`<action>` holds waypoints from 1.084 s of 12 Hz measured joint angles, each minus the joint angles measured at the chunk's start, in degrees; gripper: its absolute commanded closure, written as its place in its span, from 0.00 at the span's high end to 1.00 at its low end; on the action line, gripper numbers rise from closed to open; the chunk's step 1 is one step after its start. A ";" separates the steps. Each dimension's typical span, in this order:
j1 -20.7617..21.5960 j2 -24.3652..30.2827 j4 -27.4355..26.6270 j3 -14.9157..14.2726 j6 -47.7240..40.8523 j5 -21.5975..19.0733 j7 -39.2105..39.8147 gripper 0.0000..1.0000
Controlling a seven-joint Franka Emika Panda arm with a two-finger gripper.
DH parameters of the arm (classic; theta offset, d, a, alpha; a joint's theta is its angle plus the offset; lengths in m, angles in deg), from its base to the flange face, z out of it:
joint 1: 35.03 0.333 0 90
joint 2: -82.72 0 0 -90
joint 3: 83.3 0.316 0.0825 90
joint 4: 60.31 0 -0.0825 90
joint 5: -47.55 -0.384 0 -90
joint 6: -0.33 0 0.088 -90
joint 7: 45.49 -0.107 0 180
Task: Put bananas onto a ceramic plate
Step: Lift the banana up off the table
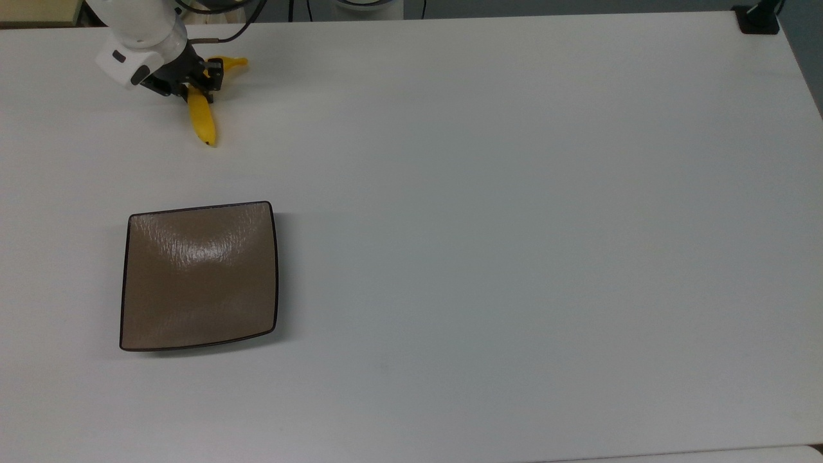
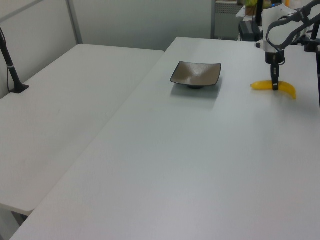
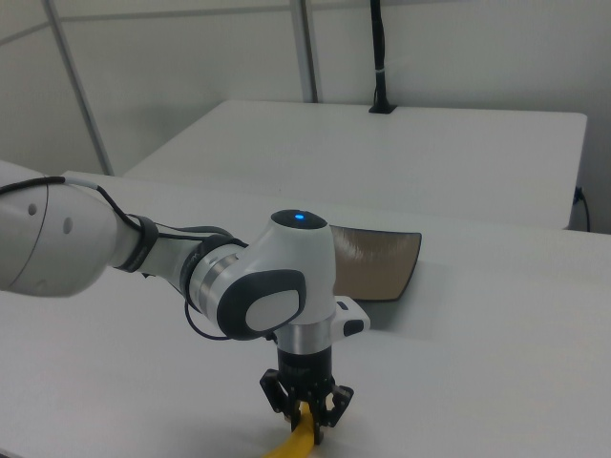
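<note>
Gripper (image 1: 196, 82) pinching banana (image 1: 202, 119) on white table (image 1: 514, 193).
No legible markings; ceramic plate (image 1: 199, 276) sits well apart; pale walls surround a second table (image 2: 65, 115).

Two white tables (image 2: 165, 165) (image 2: 65, 100) stand side by side before pale panelled walls (image 3: 191, 76).
</note>
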 measured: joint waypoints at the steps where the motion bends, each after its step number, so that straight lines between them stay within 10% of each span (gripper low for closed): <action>1: 0.00 0.00 0.00 0.00 0.00 0.00 0.00 0.00; 6: 0.31 1.48 2.28 0.02 -2.66 0.00 0.00 0.00; 13: 2.45 3.18 25.10 0.41 -26.15 -0.55 -0.01 0.01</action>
